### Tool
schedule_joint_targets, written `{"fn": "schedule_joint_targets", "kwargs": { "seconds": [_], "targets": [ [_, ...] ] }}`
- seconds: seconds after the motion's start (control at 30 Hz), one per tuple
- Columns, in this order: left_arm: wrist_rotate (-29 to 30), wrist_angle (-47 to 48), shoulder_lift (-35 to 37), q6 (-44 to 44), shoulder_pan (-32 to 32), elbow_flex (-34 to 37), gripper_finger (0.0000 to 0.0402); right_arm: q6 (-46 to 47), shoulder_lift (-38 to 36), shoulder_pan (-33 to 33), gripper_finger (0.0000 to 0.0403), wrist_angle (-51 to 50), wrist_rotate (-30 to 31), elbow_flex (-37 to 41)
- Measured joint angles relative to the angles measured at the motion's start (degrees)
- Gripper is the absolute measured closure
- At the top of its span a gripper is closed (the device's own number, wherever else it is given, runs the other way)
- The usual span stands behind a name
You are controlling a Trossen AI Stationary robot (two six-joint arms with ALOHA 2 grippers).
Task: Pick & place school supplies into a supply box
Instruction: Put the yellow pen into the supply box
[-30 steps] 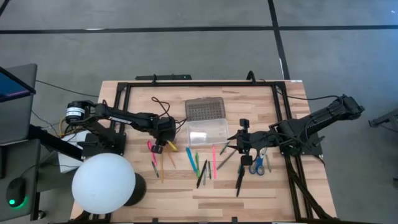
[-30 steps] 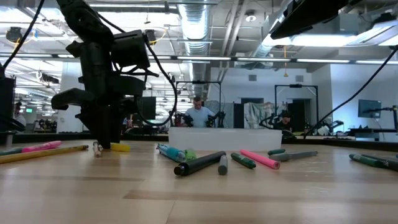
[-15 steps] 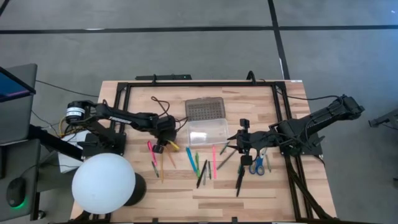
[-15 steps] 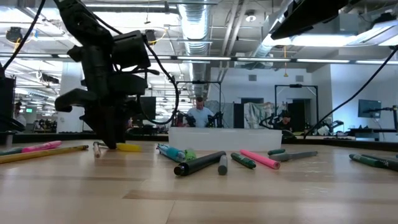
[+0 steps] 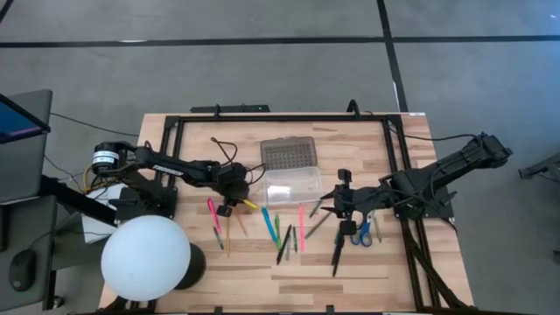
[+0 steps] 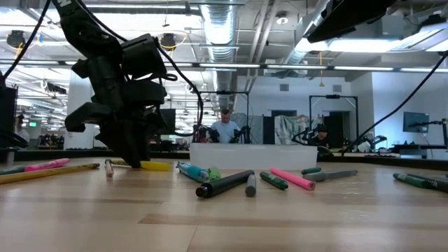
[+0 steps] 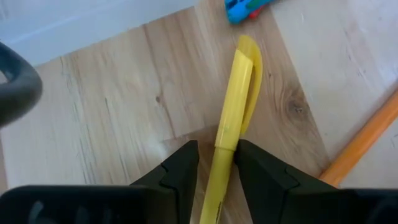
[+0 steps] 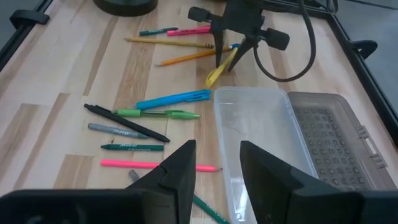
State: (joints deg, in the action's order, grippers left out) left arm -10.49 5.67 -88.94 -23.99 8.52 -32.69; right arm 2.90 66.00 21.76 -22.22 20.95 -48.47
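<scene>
My left gripper (image 5: pixel 229 206) is down at the table, left of the supply box, and shut on a yellow marker (image 5: pixel 249 205). The supply box is a clear tray (image 5: pixel 293 185) with its grid-textured lid (image 5: pixel 287 155) folded open behind it. More pens and pencils lie flat near the box: pink (image 5: pixel 300 226), blue (image 5: pixel 266 220), green (image 5: pixel 276 226), black (image 5: pixel 338 249) and an orange pencil (image 5: pixel 229 236). Blue-handled scissors (image 5: pixel 361 232) lie at the right. My right gripper (image 8: pixel 217 168) hangs open above the table, right of the tray, with nothing between its fingers. My left gripper pinches the yellow marker's barrel (image 7: pixel 222 144) between its two fingers. The fingers slant down from the table's left side. The marker sticks out ahead of them toward the box, its capped end (image 7: pixel 247 55) low at the tabletop; whether that end touches the wood I cannot tell.
A large white sphere (image 5: pixel 145 255) stands at the table's near left corner. A black frame (image 5: pixel 280 118) runs along the far edge and down the right side. A cable (image 5: pixel 229 150) loops over the table behind my left gripper.
My left gripper has tipped at the wrist while moving slightly toward the supply box. The yellow marker in it has swung with it, and its free end now reaches farther toward the supply box. My right arm has kept still.
</scene>
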Motion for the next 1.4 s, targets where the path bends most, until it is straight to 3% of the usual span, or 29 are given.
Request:
{"fn": "schedule_joint_targets", "kwargs": {
  "seconds": [0.37, 0.67, 1.0, 1.27, 1.4],
  "targets": [
    [-1.83, -6.05, 0.06, -0.40, 0.02, 3.60, 0.0296, 0.13, 0.00, 0.00, 0.0285, 0.00, 0.00, 0.00],
    [-2.00, -7.58, 0.11, 0.63, -0.07, 4.50, 0.0380, 0.15, 0.00, 0.00, 0.0285, 0.02, 0.00, 0.00],
    [-1.45, -8.76, 0.09, 2.10, -0.07, 4.68, 0.0358, 0.17, 0.00, 0.00, 0.0285, 0.07, 0.00, 0.00],
    [-1.28, -9.35, 0.09, 1.64, -0.07, 4.70, 0.0377, 0.20, 0.00, 0.00, 0.0285, 0.07, 0.00, 0.00],
    [-1.21, -9.60, 0.00, 1.64, -0.07, 4.74, 0.0354, 0.17, 0.00, 0.00, 0.0285, 0.06, 0.00, 0.00]
  ]
}}
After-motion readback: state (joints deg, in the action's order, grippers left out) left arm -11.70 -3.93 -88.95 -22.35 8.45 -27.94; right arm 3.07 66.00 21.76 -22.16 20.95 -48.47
